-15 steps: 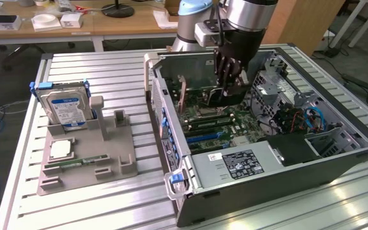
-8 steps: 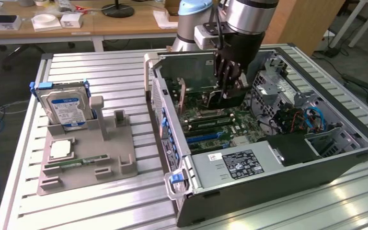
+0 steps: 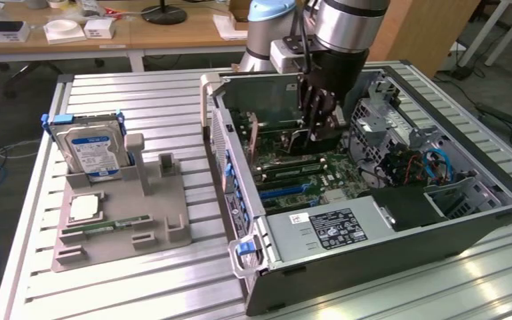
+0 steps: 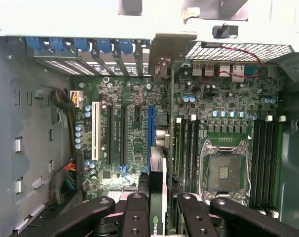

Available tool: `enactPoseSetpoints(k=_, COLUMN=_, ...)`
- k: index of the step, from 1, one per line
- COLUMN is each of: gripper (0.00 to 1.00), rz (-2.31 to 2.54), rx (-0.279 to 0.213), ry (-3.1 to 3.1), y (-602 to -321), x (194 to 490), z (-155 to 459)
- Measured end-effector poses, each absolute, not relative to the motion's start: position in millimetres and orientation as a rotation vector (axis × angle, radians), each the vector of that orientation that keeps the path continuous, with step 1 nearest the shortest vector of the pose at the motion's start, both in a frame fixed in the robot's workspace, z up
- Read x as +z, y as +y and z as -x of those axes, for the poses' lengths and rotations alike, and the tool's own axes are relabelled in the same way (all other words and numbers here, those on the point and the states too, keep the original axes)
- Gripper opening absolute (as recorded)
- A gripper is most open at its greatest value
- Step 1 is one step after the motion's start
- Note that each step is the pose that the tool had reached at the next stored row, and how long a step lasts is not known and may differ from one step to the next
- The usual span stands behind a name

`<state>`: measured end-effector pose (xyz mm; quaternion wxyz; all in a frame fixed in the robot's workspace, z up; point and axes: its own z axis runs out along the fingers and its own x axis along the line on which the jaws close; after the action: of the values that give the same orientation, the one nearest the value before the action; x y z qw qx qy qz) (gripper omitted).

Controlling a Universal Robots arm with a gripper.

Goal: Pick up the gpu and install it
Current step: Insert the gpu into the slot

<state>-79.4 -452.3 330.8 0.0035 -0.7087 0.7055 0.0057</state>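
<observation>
The pincer (image 4: pixel 158 210) pinches the gpu (image 4: pixel 157 197) inside the computer case (image 3: pixel 469 220), over the blue slot (image 4: pixel 151 131). It is the putting-in step; the card must line up straight.

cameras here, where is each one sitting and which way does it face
Exterior view: off the arm, raised, looking down across the slatted table at the open computer case; the arm and gripper reach into it.
Wrist view: on the wrist, facing down at the motherboard; gripper fingers clamp the gpu.
Shared: case interior, motherboard, gripper with gpu.
</observation>
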Motion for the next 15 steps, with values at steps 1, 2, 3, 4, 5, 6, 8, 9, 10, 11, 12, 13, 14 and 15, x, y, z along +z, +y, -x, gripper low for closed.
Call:
enactPoseSetpoints(k=1, gripper=0.27, rz=2.222, rx=0.018, ry=2.211, y=-453, x=330, z=79)
enactPoseSetpoints(k=2, gripper=0.27, rz=2.222, rx=0.018, ry=2.211, y=-454, x=330, z=80)
enactPoseSetpoints(k=3, gripper=0.27, rz=2.222, rx=0.018, ry=2.211, y=-454, x=330, z=80)
enactPoseSetpoints(k=4, gripper=0.27, rz=2.221, rx=0.018, ry=2.211, y=-455, x=329, z=80)
enactPoseSetpoints(k=5, gripper=0.27, rz=2.221, rx=0.018, ry=2.211, y=-455, x=328, z=80)
enactPoseSetpoints(k=6, gripper=0.27, rz=2.221, rx=0.018, ry=2.212, y=-455, x=327, z=80)
enactPoseSetpoints(k=8, gripper=0.27, rz=2.221, rx=0.018, ry=2.211, y=-455, x=325, z=80)
enactPoseSetpoints(k=9, gripper=0.27, rz=2.222, rx=0.018, ry=2.211, y=-455, x=323, z=80)
enactPoseSetpoints(k=10, gripper=0.27, rz=2.222, rx=0.018, ry=2.211, y=-455, x=322, z=80)
enactPoseSetpoints(k=11, gripper=0.27, rz=2.222, rx=0.018, ry=2.211, y=-456, x=321, z=80)
enactPoseSetpoints(k=12, gripper=0.27, rz=2.222, rx=0.018, ry=2.211, y=-456, x=321, z=80)
enactPoseSetpoints(k=13, gripper=0.27, rz=2.222, rx=0.018, ry=2.211, y=-456, x=320, z=80)
enactPoseSetpoints(k=14, gripper=0.27, rz=2.222, rx=0.018, ry=2.211, y=-456, x=319, z=81)
enactPoseSetpoints(k=15, gripper=0.27, rz=2.222, rx=0.018, ry=2.211, y=-456, x=319, z=81)
